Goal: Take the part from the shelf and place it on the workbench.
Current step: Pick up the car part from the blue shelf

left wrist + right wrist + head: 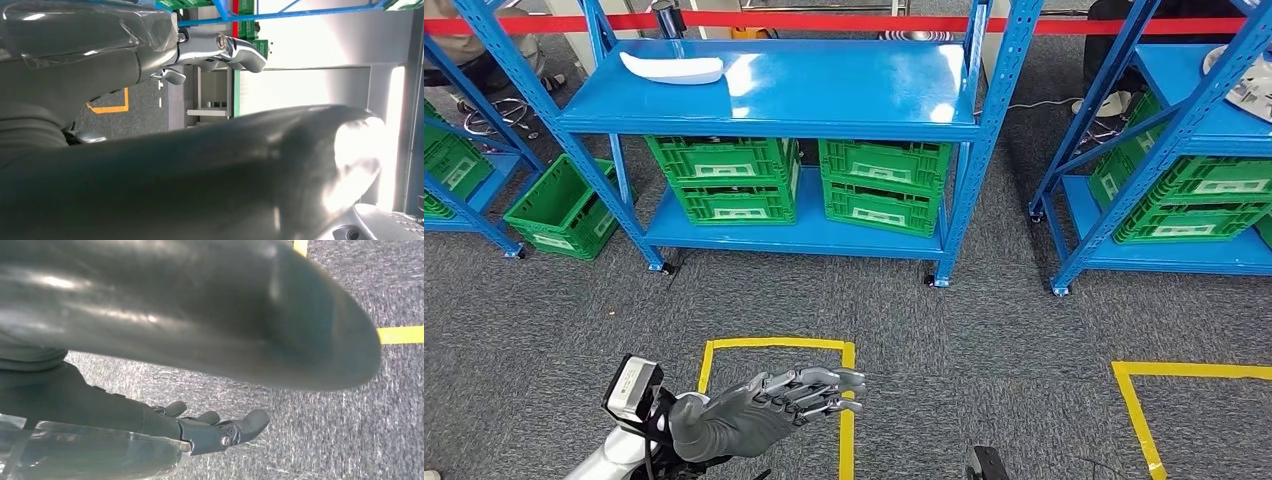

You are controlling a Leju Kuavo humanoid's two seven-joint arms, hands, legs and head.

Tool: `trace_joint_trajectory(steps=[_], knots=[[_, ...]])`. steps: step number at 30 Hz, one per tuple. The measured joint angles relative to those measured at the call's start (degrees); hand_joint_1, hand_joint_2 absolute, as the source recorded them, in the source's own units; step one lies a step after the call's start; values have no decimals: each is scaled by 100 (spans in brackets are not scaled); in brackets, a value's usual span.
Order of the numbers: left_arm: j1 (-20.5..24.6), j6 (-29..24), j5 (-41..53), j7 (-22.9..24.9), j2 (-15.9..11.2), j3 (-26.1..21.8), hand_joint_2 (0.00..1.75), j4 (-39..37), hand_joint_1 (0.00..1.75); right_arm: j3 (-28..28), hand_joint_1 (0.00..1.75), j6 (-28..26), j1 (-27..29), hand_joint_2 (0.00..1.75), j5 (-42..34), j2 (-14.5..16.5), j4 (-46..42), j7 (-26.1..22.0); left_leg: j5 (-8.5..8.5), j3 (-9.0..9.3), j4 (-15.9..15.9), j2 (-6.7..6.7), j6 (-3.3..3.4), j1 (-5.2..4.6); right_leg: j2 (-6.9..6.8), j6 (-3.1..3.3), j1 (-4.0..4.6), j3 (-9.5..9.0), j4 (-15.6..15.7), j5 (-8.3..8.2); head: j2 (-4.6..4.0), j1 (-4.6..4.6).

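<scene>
A white curved part lies on the top board of the blue shelf, near its left end. My left hand is raised low in the head view, well short of the shelf, with its fingers stretched out together and nothing in it. The left wrist view shows the same hand with its silver fingers extended and empty. My right hand hangs over the grey carpet, its dark fingers loosely spread and holding nothing.
Green crates stand on the shelf's lower board, and another crate sits on the floor to the left. A second blue shelf with crates stands to the right. Yellow tape marks squares on the carpet. A red barrier runs behind.
</scene>
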State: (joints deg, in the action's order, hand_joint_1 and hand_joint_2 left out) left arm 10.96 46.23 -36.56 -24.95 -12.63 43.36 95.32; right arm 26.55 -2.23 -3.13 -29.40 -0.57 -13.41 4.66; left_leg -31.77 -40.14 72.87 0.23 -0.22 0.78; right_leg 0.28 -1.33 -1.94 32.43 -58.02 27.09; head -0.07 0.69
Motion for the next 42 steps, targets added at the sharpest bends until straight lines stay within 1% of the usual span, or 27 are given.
trace_joint_trajectory(steps=[2, 4, 6, 8, 10, 12, 13, 14, 15, 17, 18, 20, 22, 24, 25, 27, 28, 29, 30, 31, 32, 33, 35, 36, 38, 40, 42], knots=[[4, 0, -4, -8, -3, 9, 0, 5, 0, 1, 0, 2, -9, 0, -3, 6, -1, 0, 381, 382, -784, -17, 70, -7, 24, -2, 7, -15, 2, 1, 0, -1], [15, 2, -6, -13, -5, 14, 0, 16, 0, 2, 0, 16, -21, 0, -6, 15, -1, -1, 534, 655, -1366, -32, 134, -39, 37, -16, 31, 4, 4, -6, 0, -1], [27, 9, -8, -17, -13, 20, 0, 25, 0, 22, 0, 68, -24, 0, 16, 18, -1, -2, 511, 684, -1479, -33, 164, -75, 34, -52, 44, 31, 19, -26, 0, -1], [36, 26, -11, -22, -23, 24, 0, 33, 0, 64, 0, 118, -25, 0, 54, 10, -1, -3, 561, 733, -1564, -38, 211, -58, 15, -96, 41, 45, 6, -11, 0, -8], [59, 40, -12, -26, -23, 28, 0, 39, 0, 102, 0, 129, -33, 0, 80, -3, -1, -2, 626, 790, -1657, -51, 270, -33, -3, -78, 50, 214, -355, 185, 0, -19], [74, 44, -12, -27, -22, 38, 0, 38, 0, 132, 0, 131, -31, 0, 102, -15, -1, -2, 646, 776, -1669, -88, 296, -43, -7, -30, 52, 576, -1123, 507, 0, -27], [72, 45, -12, -27, -23, 45, 0, 38, 0, 145, 0, 131, -27, 0, 109, -21, -1, -1, 647, 768, -1667, -118, 296, -49, -7, -32, 51, 727, -1441, 607, 0, -30], [72, 45, -12, -27, -26, 54, 0, 37, 0, 159, 0, 131, -24, 0, 113, -27, -1, 1, 649, 764, -1664, -157, 297, -53, -7, -57, 48, 793, -1584, 628, 0, -31], [72, 46, -12, -27, -27, 63, 0, 37, 0, 169, 0, 131, -23, 0, 114, -36, -1, 2, 651, 764, -1658, -204, 295, -54, -6, -101, 44, 735, -1478, 552, 0, -31], [73, 46, -12, -27, -27, 77, 0, 37, 0, 182, 0, 131, -26, 0, 115, -56, -1, 2, 644, 761, -1627, -310, 275, -52, 66, -192, 19, 353, -714, 256, 0, -33], [74, 46, -12, -27, -27, 80, 0, 37, 0, 185, 0, 131, -28, 0, 115, -63, -1, 2, 633, 745, -1596, -364, 251, -65, 111, -200, 13, 159, -337, 134, 0, -35], [75, 49, -11, -27, -28, 83, 0, 37, 0, 194, 0, 131, -31, 0, 121, -69, -1, 3, 622, 698, -1547, -444, 194, -80, 162, -150, 22, -22, 18, 39, 0, -34], [72, 54, -9, -26, -35, 84, 0, 37, 0, 213, 0, 131, -36, 0, 128, -63, -1, 7, 629, 665, -1537, -502, 146, -68, 88, -80, 35, -19, 11, 20, 0, -32], [74, 55, -5, -27, -43, 82, 0, 38, 0, 231, 0, 123, -48, 0, 133, -61, -1, 9, 533, 585, -1396, -399, 89, -53, 18, -15, 14, -27, 26, 6, 0, -19], [79, 54, -3, -27, -45, 81, 0, 38, 0, 239, 0, 119, -53, 0, 138, -60, -1, 9, 407, 483, -1179, -296, 58, -45, -20, 19, 3, -32, 34, 3, 0, -7], [84, 52, 3, -29, -46, 83, 0, 37, 0, 260, 0, 114, -49, 0, 147, -63, -1, 9, 72, 148, -465, -107, -2, -23, -112, 62, 23, -36, 32, 13, 0, 15], [82, 49, 4, -30, -46, 84, 0, 35, 0, 269, 0, 114, -43, 0, 152, -63, -1, 9, -47, -23, -116, -68, -20, -12, -168, 74, 35, -36, 31, 19, 0, 14], [81, 46, 5, -30, -48, 85, 0, 33, 0, 276, 0, 114, -39, 0, 156, -63, -1, 9, -80, -128, 85, -46, -27, -5, -228, 82, 44, -37, 30, 24, 0, 15], [81, 42, 6, -30, -50, 85, 0, 32, 0, 281, 0, 114, -40, 0, 161, -63, -1, 9, -13, -133, 81, -27, -22, -3, -285, 87, 52, -41, 30, 29, 0, 15], [83, 37, 7, -30, -51, 85, 0, 31, 0, 285, 0, 114, -46, 0, 163, -60, -1, 9, 145, -21, -153, 6, -1, -6, -340, 91, 60, -49, 30, 34, 0, 15], [87, 33, 7, -30, -52, 85, 0, 30, 0, 290, 0, 114, -55, 0, 165, -55, -1, 9, 343, 176, -540, 94, 41, -20, -390, 94, 70, -58, 32, 39, 0, 16], [96, 29, 8, -30, -52, 83, 0, 31, 0, 295, 0, 114, -66, 0, 165, -44, -1, 9, 478, 381, -942, 255, 93, -56, -436, 91, 86, -67, 32, 44, 0, 14], [120, 23, 11, -34, -47, 80, 0, 32, 0, 310, 0, 114, -78, 0, 166, -26, -1, 9, 587, 612, -1437, 482, 186, -138, -542, 68, 119, -72, 35, 57, 0, 13], [129, 19, 13, -36, -46, 79, 0, 33, 0, 317, 0, 114, -77, 0, 165, -18, -1, 9, 565, 623, -1497, 498, 211, -172, -609, 48, 129, -77, 41, 64, 0, 13], [132, 11, 14, -38, -45, 79, 0, 38, 0, 327, 0, 113, -81, 0, 165, -7, -4, 12, 610, 639, -1562, 340, 249, -162, -708, 4, 135, -94, 46, 89, 1, 13], [150, 5, 10, -36, -36, 82, 0, 44, 0, 331, 0, 109, -95, 0, 166, -13, -9, 14, 690, 698, -1657, 181, 301, -117, -505, -4, 126, -3, -185, 230, 1, -2], [170, -2, 10, -30, -14, 87, 0, 45, 0, 337, 0, 107, -90, 0, 167, -34, -10, 19, 732, 714, -1694, 14, 332, -97, -186, 37, 108, 314, -859, 526, 0, -28]])
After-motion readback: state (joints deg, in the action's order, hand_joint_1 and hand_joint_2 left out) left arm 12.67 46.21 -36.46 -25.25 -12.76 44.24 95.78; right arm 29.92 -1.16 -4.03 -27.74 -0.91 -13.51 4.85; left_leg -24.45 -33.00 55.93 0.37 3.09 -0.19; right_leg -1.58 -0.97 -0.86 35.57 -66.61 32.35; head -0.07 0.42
